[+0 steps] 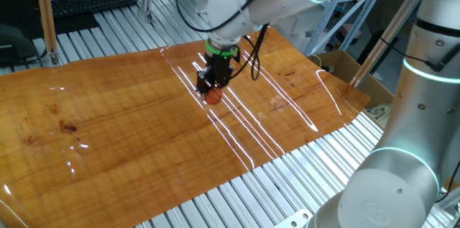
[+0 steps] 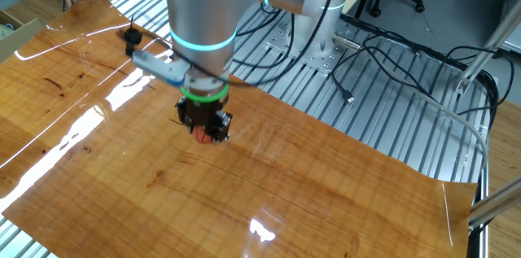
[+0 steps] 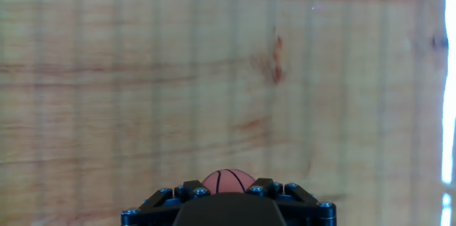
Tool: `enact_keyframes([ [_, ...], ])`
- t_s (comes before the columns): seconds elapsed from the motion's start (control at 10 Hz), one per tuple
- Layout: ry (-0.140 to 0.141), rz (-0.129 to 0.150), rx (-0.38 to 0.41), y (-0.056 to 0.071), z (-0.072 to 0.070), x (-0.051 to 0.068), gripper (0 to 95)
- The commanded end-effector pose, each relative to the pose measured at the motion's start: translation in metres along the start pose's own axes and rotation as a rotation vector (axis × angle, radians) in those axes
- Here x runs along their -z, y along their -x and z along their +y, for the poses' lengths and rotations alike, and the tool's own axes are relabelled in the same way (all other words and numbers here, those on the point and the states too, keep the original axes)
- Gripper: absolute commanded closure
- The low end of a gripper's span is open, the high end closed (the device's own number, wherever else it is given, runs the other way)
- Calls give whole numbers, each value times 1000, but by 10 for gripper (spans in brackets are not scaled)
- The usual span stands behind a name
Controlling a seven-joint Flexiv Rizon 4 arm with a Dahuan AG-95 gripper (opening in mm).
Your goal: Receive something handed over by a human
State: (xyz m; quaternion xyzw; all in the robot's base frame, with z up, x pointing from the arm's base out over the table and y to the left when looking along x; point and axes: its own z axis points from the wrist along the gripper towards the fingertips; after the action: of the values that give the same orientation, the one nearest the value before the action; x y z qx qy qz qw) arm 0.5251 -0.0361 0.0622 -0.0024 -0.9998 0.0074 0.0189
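Observation:
A small orange-red ball (image 1: 214, 96) with dark seam lines sits between the black fingers of my gripper (image 1: 213, 93), which is shut on it just above the wooden tabletop (image 1: 129, 127). The ball shows in the other fixed view (image 2: 203, 134) under the gripper (image 2: 205, 133). In the hand view the ball (image 3: 228, 180) peeks out above the black gripper (image 3: 228, 187) at the bottom edge. No human hand or forearm is in view.
The lower part of my silver-white arm (image 1: 424, 77) with cyan rings stands at the right. A keyboard (image 1: 90, 1) lies at the back left. Cables (image 2: 391, 54) run over the slatted metal bench beyond the wooden sheet. A cardboard box (image 1: 345, 66) sits at the sheet's right edge.

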Motion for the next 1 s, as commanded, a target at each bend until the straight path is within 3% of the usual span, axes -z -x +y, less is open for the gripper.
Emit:
enact_keyframes([
  [0.1, -20, 7, -44, -8, 2, -7, 380],
  [0.3, -43, 6, -48, -10, 3, -8, 0],
  [1.0, -76, 19, -19, -10, 4, -7, 0],
])
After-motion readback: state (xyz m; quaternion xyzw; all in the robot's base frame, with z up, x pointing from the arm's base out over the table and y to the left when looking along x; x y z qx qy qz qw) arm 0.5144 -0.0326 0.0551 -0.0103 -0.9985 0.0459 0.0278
